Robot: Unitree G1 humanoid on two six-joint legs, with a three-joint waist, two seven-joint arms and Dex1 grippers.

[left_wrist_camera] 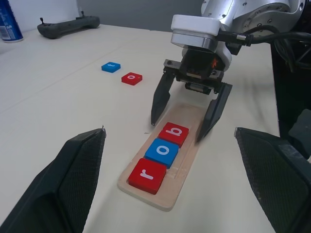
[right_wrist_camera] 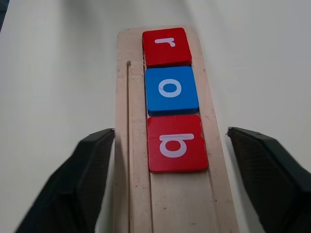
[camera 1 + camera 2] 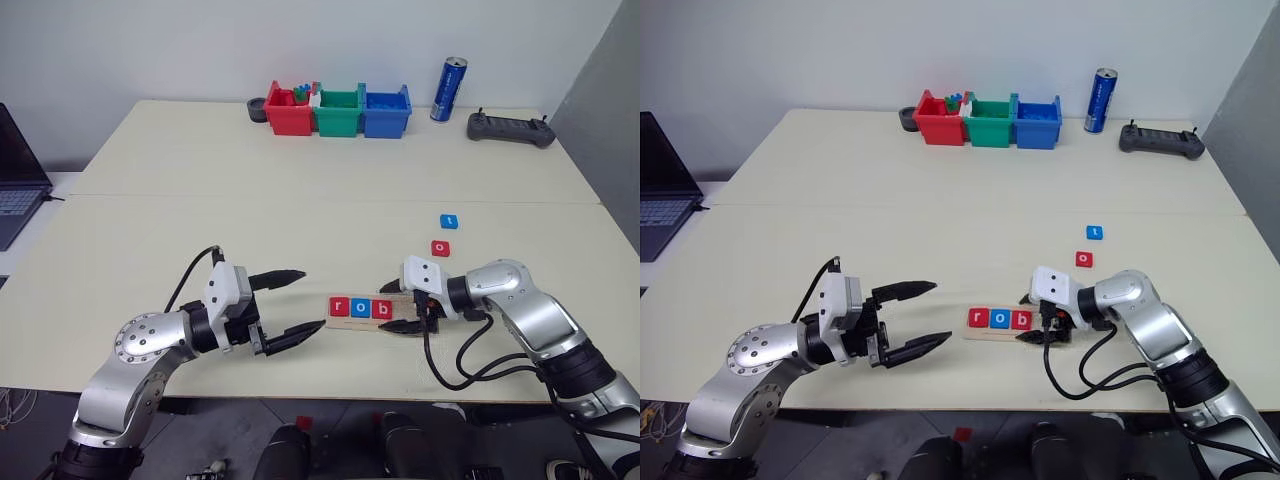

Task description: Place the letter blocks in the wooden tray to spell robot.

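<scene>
We judge the loose red "o" block (image 3: 441, 247) and blue "t" block (image 3: 449, 221), lying on the bench (image 3: 200, 180), light, stiff and slick; grip opposite edges; wooden tray (image 1: 187, 160) holds r, o, b; both the left gripper (image 3: 296, 305) and the right gripper (image 1: 187, 119) gape, empty.

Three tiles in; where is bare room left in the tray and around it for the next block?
The wooden tray is bare past the red b, between the open right gripper's fingers. Open tabletop lies between the tray and the loose red o and blue t. The left gripper crowds the r end.
</scene>
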